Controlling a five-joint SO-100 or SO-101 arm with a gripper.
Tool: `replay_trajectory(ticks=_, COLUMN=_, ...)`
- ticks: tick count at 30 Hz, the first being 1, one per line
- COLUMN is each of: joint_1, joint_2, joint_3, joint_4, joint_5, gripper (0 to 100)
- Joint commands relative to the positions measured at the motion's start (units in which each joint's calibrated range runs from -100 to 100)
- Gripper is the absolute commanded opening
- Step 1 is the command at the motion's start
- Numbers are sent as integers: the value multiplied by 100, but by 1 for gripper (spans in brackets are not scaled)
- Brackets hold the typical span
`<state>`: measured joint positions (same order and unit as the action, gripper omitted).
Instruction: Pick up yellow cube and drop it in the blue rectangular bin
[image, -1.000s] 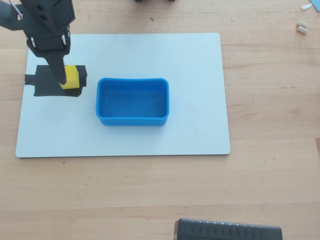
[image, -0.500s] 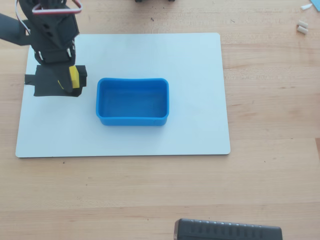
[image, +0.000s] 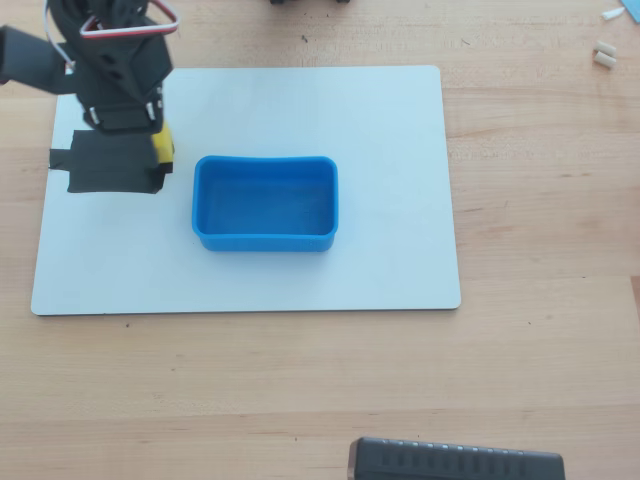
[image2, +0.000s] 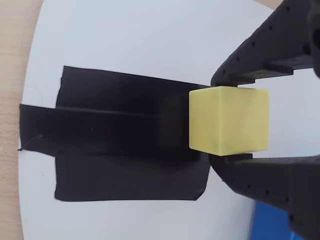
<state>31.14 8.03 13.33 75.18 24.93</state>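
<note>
The cube (image2: 228, 120) sat between the two black fingers of the tool (image2: 220, 120) in the wrist view, one finger (image2: 260, 55) against its upper face, the other (image2: 270, 185) against its lower face. The tool was narrowed onto the cube w/ no gap visible either side, so it looked clamped. Cube was at the right edge of the black tape patch (image2: 120, 140), partly over it; couldn't tell if it was lifted clear or resting on the tape.

In the overhead view only a sliver of the cube (image: 163, 145) showed under the arm, at the right end of the tape (image: 110, 165), near the top-left corner of the white board (image: 300, 280). The bin (image: 265, 232) lay to the right of it in that view, near but apart, empty as far as could be seen. The board sat on a wooden bench (image: 540, 330).

Judged step: grasp made, lift & carry due. To do it well: keep the squeeze firm, since faces looked smooth & grip sat near the fingertips, so cube could pivot. Raise straight up first, high enough to pass the bin's thick rim, then swing across. Stop w/ cube over the middle of the bin, not the near wall, & release low so it wouldn't bounce out of the shallow tub. Risk: clipping the rim w/ the lower finger.
</note>
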Motion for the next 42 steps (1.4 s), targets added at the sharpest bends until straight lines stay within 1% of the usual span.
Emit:
replay_trajectory(ticks=1, joint_1=-292, joint_2=-762, joint_3=-551, joint_4=756, joint_5=-444, gripper=17)
replay_trajectory(ticks=5, joint_1=-644, joint_2=-1458, joint_3=-687, joint_4=1516, joint_5=-811, gripper=17)
replay_trajectory(ticks=8, joint_1=-978, joint_2=-1663, joint_3=-942, joint_4=2028, joint_5=-1035, gripper=17)
replay_trajectory(ticks=12, joint_1=-1553, joint_2=-1913, joint_3=-1005, joint_4=2144, joint_5=-1397, gripper=17)
replay_trajectory(ticks=16, joint_1=-2093, joint_2=-2136, joint_3=-1014, joint_4=1822, joint_5=-1651, gripper=17)
replay_trajectory(ticks=20, joint_1=-2325, joint_2=-2081, joint_3=-905, joint_4=1310, joint_5=-1758, gripper=17)
replay_trajectory(ticks=27, joint_1=-2539, joint_2=-2062, joint_3=-269, joint_4=137, joint_5=-1773, gripper=17)
replay_trajectory(ticks=33, joint_1=-2719, joint_2=-2109, joint_3=767, joint_4=-837, joint_5=-1773, gripper=17)
replay_trajectory(ticks=38, joint_1=-2668, joint_2=-2127, joint_3=1076, joint_4=-1192, joint_5=-1773, gripper=17)
replay_trajectory(ticks=42, joint_1=-2642, joint_2=-2136, joint_3=1086, joint_4=-1201, joint_5=-1753, gripper=17)
